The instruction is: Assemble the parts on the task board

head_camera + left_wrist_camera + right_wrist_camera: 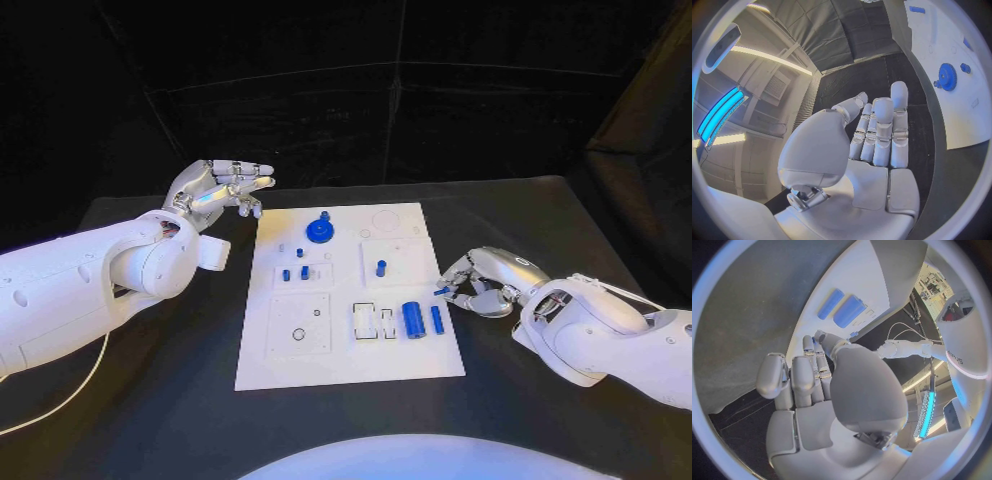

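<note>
The white task board point(346, 365) lies in the middle of the black table. On it sit a blue gear point(320, 233), several small blue pegs point(304, 271) and two blue cylinders point(413, 320) near its right edge. My right hand point(483, 283) hovers at that right edge, beside the cylinders point(850, 311), and pinches a small blue part point(440, 291) at its fingertips point(820, 337). My left hand point(224, 190) is raised off the board's far left corner with its fingers partly curled and close together and nothing in them; the gear point(946, 76) lies beyond its fingers point(882, 130).
Empty outlined slots point(364, 320) lie left of the cylinders, and a square plate with a ring point(299, 323) sits on the board's near left. Black curtains close off the back and right. Bare table point(534, 215) surrounds the board.
</note>
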Controlling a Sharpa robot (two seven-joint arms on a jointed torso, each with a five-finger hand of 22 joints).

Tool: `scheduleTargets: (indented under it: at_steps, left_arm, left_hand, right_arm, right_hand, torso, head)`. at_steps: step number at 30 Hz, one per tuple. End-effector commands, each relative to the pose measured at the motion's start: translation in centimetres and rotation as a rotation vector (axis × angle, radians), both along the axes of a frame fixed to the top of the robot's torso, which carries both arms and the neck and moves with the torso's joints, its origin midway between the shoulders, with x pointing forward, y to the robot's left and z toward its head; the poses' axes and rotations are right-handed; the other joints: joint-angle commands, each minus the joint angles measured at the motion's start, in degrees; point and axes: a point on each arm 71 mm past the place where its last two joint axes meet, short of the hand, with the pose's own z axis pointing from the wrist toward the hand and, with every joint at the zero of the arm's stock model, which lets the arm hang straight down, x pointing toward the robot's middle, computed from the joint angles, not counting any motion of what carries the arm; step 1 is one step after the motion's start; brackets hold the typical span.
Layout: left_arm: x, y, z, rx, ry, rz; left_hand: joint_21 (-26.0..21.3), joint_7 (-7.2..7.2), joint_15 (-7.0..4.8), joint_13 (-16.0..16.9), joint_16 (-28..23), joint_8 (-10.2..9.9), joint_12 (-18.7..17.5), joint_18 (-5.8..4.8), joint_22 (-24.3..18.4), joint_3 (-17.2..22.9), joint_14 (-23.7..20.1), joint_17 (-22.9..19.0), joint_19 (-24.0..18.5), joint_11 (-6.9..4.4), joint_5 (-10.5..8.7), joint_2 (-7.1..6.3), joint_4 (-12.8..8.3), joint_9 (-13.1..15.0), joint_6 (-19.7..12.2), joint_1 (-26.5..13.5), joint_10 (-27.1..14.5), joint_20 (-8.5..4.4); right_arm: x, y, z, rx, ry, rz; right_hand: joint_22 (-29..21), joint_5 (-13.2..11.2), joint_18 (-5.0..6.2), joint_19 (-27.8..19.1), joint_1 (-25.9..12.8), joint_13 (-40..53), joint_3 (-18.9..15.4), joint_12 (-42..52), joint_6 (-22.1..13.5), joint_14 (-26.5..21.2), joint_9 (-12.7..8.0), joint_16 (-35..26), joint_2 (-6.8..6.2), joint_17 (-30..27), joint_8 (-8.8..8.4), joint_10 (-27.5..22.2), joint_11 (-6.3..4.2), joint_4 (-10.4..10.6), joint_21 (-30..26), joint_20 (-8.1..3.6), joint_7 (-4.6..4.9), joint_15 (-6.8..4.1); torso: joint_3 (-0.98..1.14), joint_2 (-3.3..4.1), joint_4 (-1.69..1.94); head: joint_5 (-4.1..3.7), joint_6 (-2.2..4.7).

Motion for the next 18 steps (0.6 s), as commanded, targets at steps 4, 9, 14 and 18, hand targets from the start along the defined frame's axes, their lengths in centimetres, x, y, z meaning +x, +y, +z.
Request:
scheduleTargets:
  at_steps: [4,9,14,18]
  left_arm:
    - [-0.1,-0.3,0.1,-0.011,0.000,-0.017]
    - [-0.2,-0.5,0.1,-0.013,0.008,-0.028]
    - [-0.7,-1.0,-0.2,0.008,0.038,-0.064]
    - [-1.4,-1.5,-0.5,0.067,0.061,-0.108]
  left_hand:
    - [-0.2,-0.08,0.08,0.1,-0.3,0.2,0.4,0.85,-0.1,-0.2,-0.3,-0.1,-0.3,0.03,-0.03,-0.16,-0.1,0.0,-0.4,0.4,-0.5,0.13]
    - [-0.3,-0.12,0.09,0.1,-0.2,0.4,0.6,0.84,-0.1,-0.4,-0.2,0.1,-0.3,0.01,-0.04,-0.17,0.0,0.0,-0.2,0.3,-0.4,0.14]
    - [-0.6,-1.05,-0.40,0.5,0.4,1.8,2.3,0.95,-0.5,-2.1,0.5,0.5,0.2,-0.82,-0.07,-0.59,0.7,0.4,1.5,-0.9,1.3,-0.12]
    - [-0.8,-2.52,-1.36,1.3,2.8,3.4,4.4,0.98,-0.9,-4.6,2.6,4.2,1.2,-2.14,-0.07,-1.20,1.9,0.8,3.8,-2.6,4.0,-0.88]
  right_arm:
    - [0.6,0.4,1.8,0.016,-0.044,0.016]
    - [1.3,1.3,3.4,0.028,-0.073,0.033]
    - [2.0,3.2,4.9,0.044,-0.099,0.071]
    - [2.4,5.1,5.4,0.056,-0.102,0.111]
  right_hand:
    - [0.1,0.2,-1.11,0.6,-0.6,0.0,-0.1,-0.3,0.2,1.1,0.1,0.3,-0.10,0.2,-0.13,0.1,0.18,0.3,0.2,0.01,-0.35,-0.29]
    - [0.1,0.2,-1.11,0.6,-0.6,0.0,-0.1,-0.3,0.2,1.1,0.1,0.3,-0.10,0.2,-0.13,0.1,0.18,0.3,0.2,0.01,-0.35,-0.29]
    - [0.2,0.2,-1.13,0.6,-0.7,0.0,-0.1,-0.3,0.4,1.1,0.1,0.3,-0.13,0.2,-0.08,0.1,0.16,0.3,0.3,0.01,-0.38,-0.30]
    - [0.3,0.1,-1.15,0.7,-0.8,0.0,-0.2,-0.3,0.4,1.2,0.1,0.4,-0.16,0.3,-0.06,0.2,0.16,0.4,0.3,0.01,-0.40,-0.30]
  torso:
    - [-0.06,0.00,-0.01]
    - [-0.14,-0.04,0.10]
    - [-0.16,-0.04,0.18]
    - [-0.33,-0.12,0.35]
  head:
    - [0.06,0.09]
    - [0.37,0.22]
    - [1.10,0.62]
    - [1.87,1.07]
